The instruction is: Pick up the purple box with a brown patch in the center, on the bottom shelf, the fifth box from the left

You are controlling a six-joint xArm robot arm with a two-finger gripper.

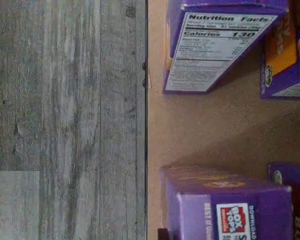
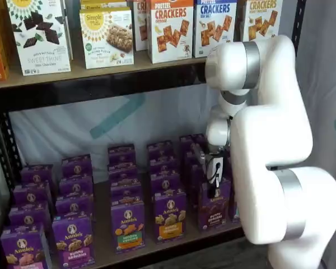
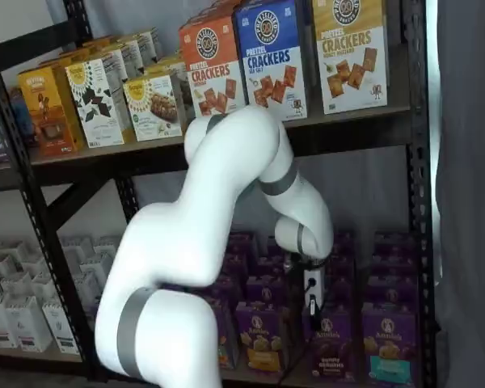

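Hovering over the purple box (image 2: 214, 205) on the bottom shelf (image 2: 157, 245).
Nothing lifted yet; whether my gripper (image 2: 214, 184) is clenched, I cannot tell.

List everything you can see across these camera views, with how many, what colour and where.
purple box: one, purple with a dark brown centre patch, front row of the bottom shelf, right below the gripper
other Annie's cartons: many, purple with orange, teal or tan patches, in rows front to back on the bottom shelf
pretzel cracker boxes: several, orange, blue and yellow, upper shelf
Simple Mills boxes: several, white and yellow, upper shelf
white boxes: many, low in the neighbouring rack
rack frame: black metal
floor: grey planks, seen in the wrist view
arm: one, white
gripper: one, above the purple box; whether the jaws are open cannot be told
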